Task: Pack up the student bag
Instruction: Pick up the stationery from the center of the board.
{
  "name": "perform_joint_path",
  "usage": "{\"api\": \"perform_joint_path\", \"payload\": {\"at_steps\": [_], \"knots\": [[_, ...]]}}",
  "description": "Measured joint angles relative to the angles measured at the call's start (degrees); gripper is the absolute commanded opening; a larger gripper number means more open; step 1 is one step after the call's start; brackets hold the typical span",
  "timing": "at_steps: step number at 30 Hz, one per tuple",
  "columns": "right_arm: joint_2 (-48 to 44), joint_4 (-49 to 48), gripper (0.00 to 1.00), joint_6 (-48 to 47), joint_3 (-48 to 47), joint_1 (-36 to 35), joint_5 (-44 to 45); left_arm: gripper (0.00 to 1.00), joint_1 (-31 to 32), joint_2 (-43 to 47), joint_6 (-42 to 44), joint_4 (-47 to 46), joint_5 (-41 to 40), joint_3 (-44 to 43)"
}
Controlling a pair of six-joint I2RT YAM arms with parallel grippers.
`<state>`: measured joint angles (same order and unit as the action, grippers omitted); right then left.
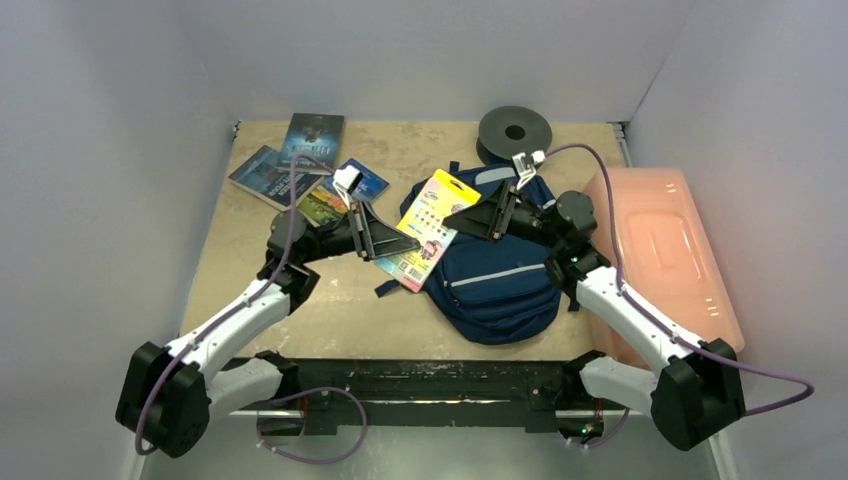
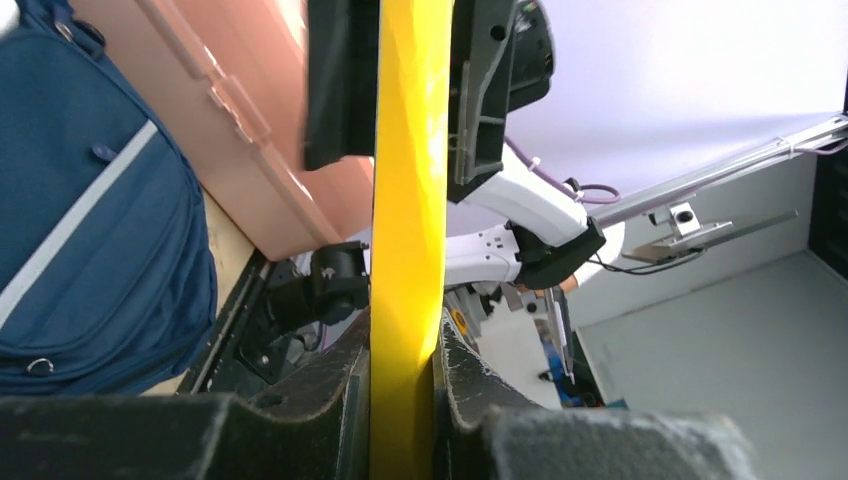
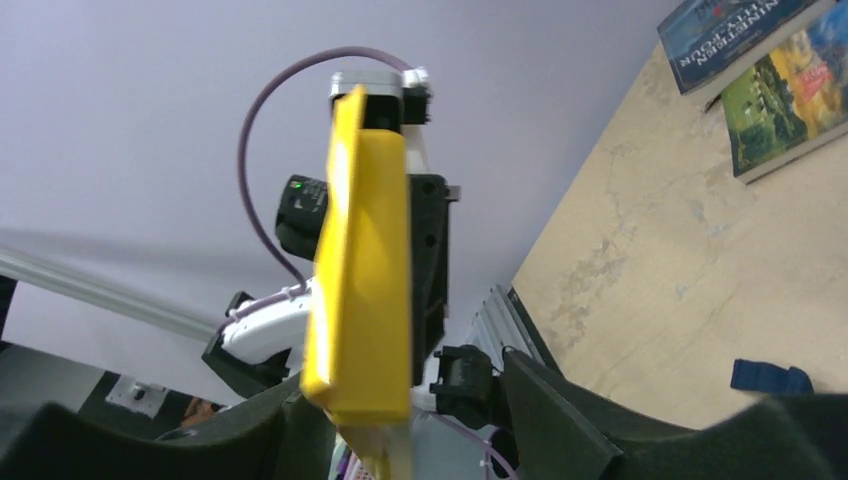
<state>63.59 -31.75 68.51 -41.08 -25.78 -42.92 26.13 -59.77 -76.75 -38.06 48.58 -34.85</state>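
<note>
- White walls close round a tan counter (image 1: 330, 300).
- Top view: the student bag (image 1: 500, 285), a navy fabric backpack with pale trim, lies flat on the counter, a little right of centre. Cannot tell whether its main zip is open.
- A flat printed-card yellow pack (image 1: 430, 215) hangs over the bag's left side, between the two arms. The left pincer (image 1: 405, 243) has the pack's lower left edge. The right pincer (image 1: 455, 215) sits at its right edge.
- Glossy paperback books (image 1: 300, 160) lie at the far left, a black plastic spool (image 1: 515, 130) at the far edge, and a pink translucent plastic box (image 1: 660, 250) along the right side.
- Progress, my reading: early. Nothing shows inside the bag, the pack is in the air and the books are out on the counter.
- Left wrist view: the pack is edge-on, with the left pincer clenched on it and both pads against the card. Farther up, the right pincer's jaws stand one on each side of the pack.
- Right wrist view: the right pincer is astride the pack, jaws partly apart. There is a gap between the card and one finger (image 3: 560, 400), so no clamp yet. My guess is a hand-over from left to right.
</note>
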Motion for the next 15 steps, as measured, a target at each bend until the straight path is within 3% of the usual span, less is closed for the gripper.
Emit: {"api": "perform_joint_path", "payload": {"at_steps": [5, 8, 10, 12, 15], "knots": [[0.17, 0.11, 0.27, -0.31, -3.13, 1.84, -7.72, 0.18, 1.90, -8.02, -2.73, -5.97, 3.80, -1.66], [-0.11, 1.51, 0.17, -0.04, -3.15, 3.08, -9.46, 0.55, 2.25, -11.28, -3.50, -8.98, 6.78, -4.48], [-1.81, 6.25, 0.10, -1.90, -3.72, 3.63, -10.01, 0.73, 1.95, -12.11, -2.58, -8.79, 7.19, -5.60], [-4.42, 16.24, 0.07, -6.69, -6.21, 3.93, -9.84, 0.82, 0.76, -11.23, 1.60, -3.52, 6.56, -6.47], [-6.78, 36.24, 0.07, -17.90, -16.41, 4.31, -1.95, 0.86, 0.39, -6.97, 15.69, 20.06, -4.74, -11.93]]}}
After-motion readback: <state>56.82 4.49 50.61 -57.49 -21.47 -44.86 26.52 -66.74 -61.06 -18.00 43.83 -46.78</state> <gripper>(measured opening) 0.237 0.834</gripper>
